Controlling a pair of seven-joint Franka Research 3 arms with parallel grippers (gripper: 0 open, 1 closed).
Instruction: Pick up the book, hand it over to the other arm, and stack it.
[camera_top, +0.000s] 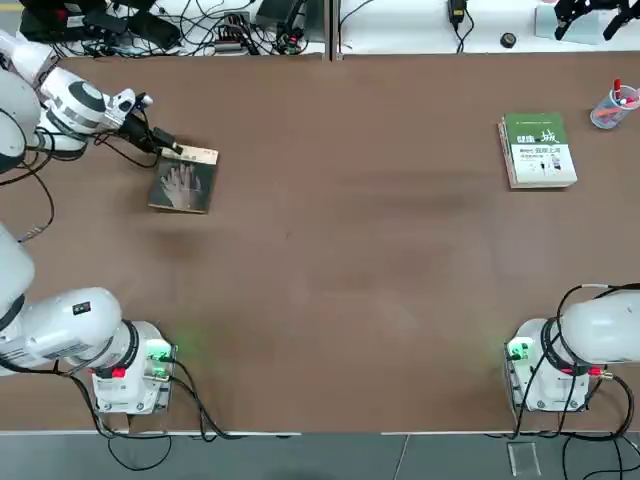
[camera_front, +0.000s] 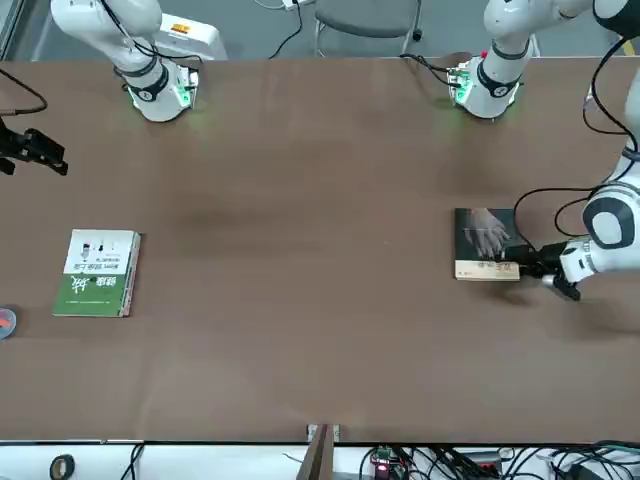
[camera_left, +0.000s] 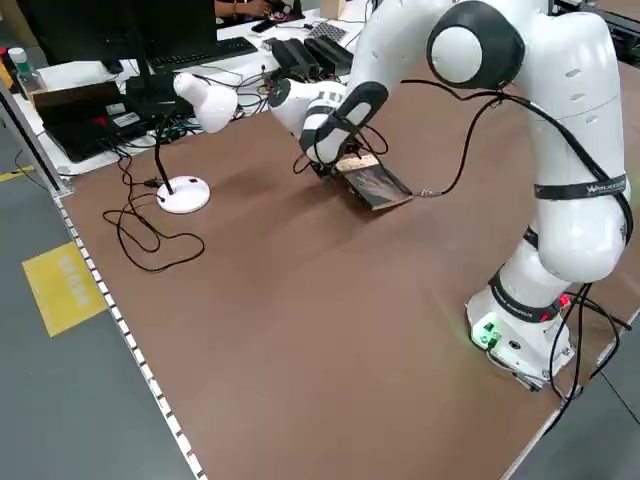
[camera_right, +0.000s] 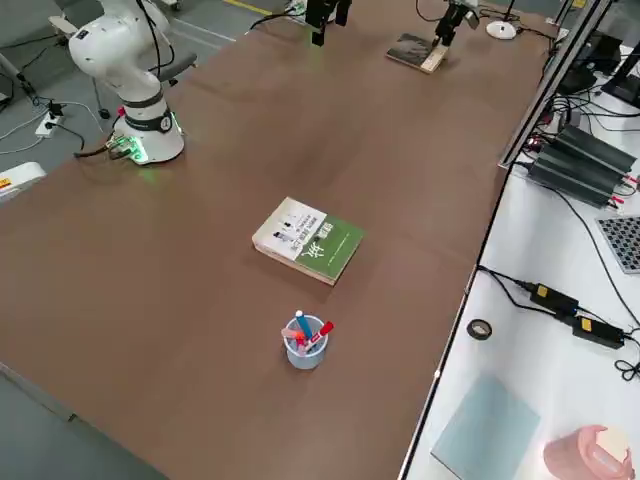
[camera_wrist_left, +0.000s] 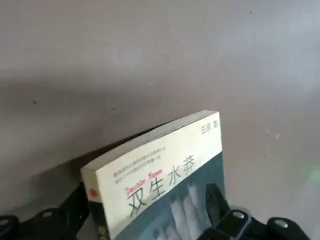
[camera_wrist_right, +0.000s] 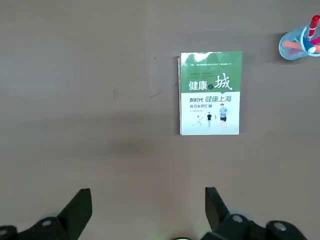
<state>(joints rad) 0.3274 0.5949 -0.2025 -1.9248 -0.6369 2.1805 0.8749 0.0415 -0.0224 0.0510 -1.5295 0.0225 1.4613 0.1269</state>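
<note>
The book (camera_top: 185, 182), a thin dark grey paperback with a pale hand and a tan band, lies flat at the table's far left (camera_front: 485, 240). My left gripper (camera_top: 172, 150) reaches in low from the left at the tan-banded edge. In the left wrist view the left gripper (camera_wrist_left: 145, 197) is open, and its fingers (camera_wrist_left: 216, 199) straddle a corner of the book (camera_wrist_left: 165, 170), one beside it and one over the cover. My right gripper (camera_front: 32, 150) hangs open high over the far right. Its wrist view shows the right gripper (camera_wrist_right: 147, 192) with nothing in it.
A thicker green-and-white book (camera_top: 538, 150) lies at the far right, beside a cup of pens (camera_top: 612, 107). A white desk lamp (camera_left: 185, 190) with loose cables stands on the table near the left edge. More cables and boxes line the far bench.
</note>
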